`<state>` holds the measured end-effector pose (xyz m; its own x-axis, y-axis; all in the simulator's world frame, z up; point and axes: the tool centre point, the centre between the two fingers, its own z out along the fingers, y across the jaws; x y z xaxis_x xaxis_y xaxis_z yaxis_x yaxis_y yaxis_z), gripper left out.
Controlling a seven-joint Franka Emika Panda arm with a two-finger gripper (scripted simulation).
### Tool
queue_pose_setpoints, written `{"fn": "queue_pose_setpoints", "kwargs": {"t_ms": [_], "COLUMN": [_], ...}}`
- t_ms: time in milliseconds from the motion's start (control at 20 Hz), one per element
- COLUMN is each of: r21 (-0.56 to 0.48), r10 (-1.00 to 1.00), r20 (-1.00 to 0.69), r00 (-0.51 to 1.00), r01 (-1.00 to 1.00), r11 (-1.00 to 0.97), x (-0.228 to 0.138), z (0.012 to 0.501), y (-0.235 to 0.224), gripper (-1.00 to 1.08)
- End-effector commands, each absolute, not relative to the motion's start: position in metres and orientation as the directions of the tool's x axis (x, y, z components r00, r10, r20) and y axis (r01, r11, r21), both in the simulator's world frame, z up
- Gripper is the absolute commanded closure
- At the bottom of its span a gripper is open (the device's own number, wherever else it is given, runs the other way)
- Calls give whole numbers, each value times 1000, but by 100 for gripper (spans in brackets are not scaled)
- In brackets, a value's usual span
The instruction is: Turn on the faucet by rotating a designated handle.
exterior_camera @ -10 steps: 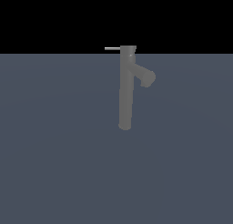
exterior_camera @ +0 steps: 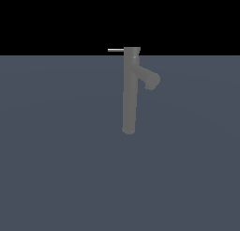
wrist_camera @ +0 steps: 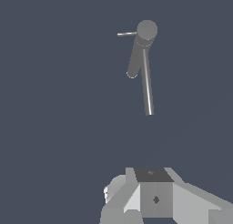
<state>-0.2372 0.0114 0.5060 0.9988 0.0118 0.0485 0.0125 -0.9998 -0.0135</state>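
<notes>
A: The end effector (wrist_camera: 157,200) shows only in the wrist view, as a pale blocky body at the picture's edge. Its fingers are not visible, so I cannot tell how far open it is; nothing appears to be in its hold. It does not show in the exterior view at all.

B: And the faucet (exterior_camera: 130,94)?

A: It stands upright on the grey desk (exterior_camera: 56,178), well apart from the end effector. The handle (exterior_camera: 115,50) is a thin pale rod sticking out from the column's top toward the exterior view's left. The thick spout (exterior_camera: 149,77) branches off toward the exterior view's right.

B: What could go wrong?

A: In my judgement, mistaking the spout for the handle, since both leave the column near its top. The handle is also very slim, so a slightly misjudged approach could miss it or knock the column instead. A push close to the column would give little leverage.
</notes>
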Motion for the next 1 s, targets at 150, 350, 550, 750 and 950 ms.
{"fn": "queue_pose_setpoints", "kwargs": {"t_ms": [150,350,550,750,950], "r21": [-12,-10,-9,-7,-5], "r10": [19,27,36,46,55], "r20": [44,39,34,29,23], "r00": [999,999,999,999,998], "r01": [20,28,37,46,55], "r11": [-1000,-1000,-999,-999,-998], "x": [-213,-188,-158,-127,-98], "z": [487,468,445,421,399], "y": [11,11,11,11,11], "gripper": [108,108,108,108,108]}}
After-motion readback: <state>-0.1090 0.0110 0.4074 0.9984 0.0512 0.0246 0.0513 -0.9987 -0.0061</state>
